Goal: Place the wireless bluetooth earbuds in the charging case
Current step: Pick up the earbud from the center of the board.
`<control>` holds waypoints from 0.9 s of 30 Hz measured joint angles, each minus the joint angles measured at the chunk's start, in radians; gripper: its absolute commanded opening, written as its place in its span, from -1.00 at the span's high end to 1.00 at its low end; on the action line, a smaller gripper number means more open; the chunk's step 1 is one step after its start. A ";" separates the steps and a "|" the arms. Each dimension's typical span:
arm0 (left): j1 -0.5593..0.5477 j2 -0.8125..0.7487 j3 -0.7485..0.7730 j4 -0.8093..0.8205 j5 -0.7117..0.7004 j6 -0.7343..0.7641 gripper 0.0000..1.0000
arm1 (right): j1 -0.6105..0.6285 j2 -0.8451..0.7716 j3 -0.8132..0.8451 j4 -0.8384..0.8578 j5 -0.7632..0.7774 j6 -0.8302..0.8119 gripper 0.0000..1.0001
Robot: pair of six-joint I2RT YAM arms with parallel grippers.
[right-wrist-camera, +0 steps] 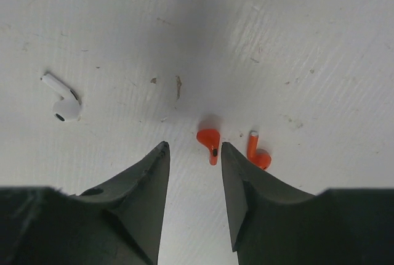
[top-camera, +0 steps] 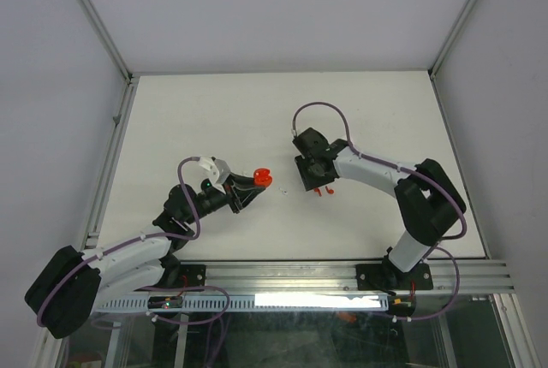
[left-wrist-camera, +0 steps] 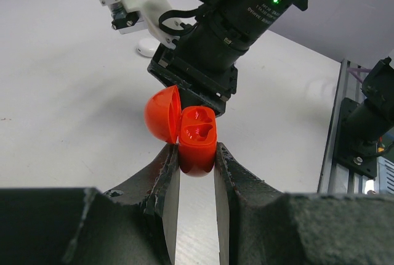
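My left gripper (left-wrist-camera: 196,154) is shut on a red charging case (left-wrist-camera: 197,138), lid open and both wells bare; the case also shows in the top view (top-camera: 262,178). My right gripper (right-wrist-camera: 194,148) is open over the table. One red earbud (right-wrist-camera: 209,140) lies just ahead of its tips, close to the right finger. A second red earbud (right-wrist-camera: 258,154) lies outside that finger. A white earbud (right-wrist-camera: 64,101) lies off to the left. In the top view the right gripper (top-camera: 318,181) hangs above the red earbuds (top-camera: 323,189).
The right arm's wrist (left-wrist-camera: 228,24) fills the view straight ahead of the held case. A white rounded object (left-wrist-camera: 148,47) rests on the table behind it. An aluminium rail (top-camera: 342,278) runs along the table's near edge.
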 measured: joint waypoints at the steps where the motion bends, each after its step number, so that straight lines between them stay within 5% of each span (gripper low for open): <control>1: 0.000 -0.001 0.000 0.000 0.000 0.000 1.00 | -0.002 0.008 0.000 -0.002 0.000 0.000 0.19; 16: 0.000 0.019 0.000 0.002 0.040 0.000 1.00 | -0.013 0.084 0.000 -0.002 0.007 0.001 0.35; 27: 0.000 0.027 0.000 0.003 0.052 0.005 1.00 | -0.013 0.085 0.002 -0.002 0.019 0.003 0.66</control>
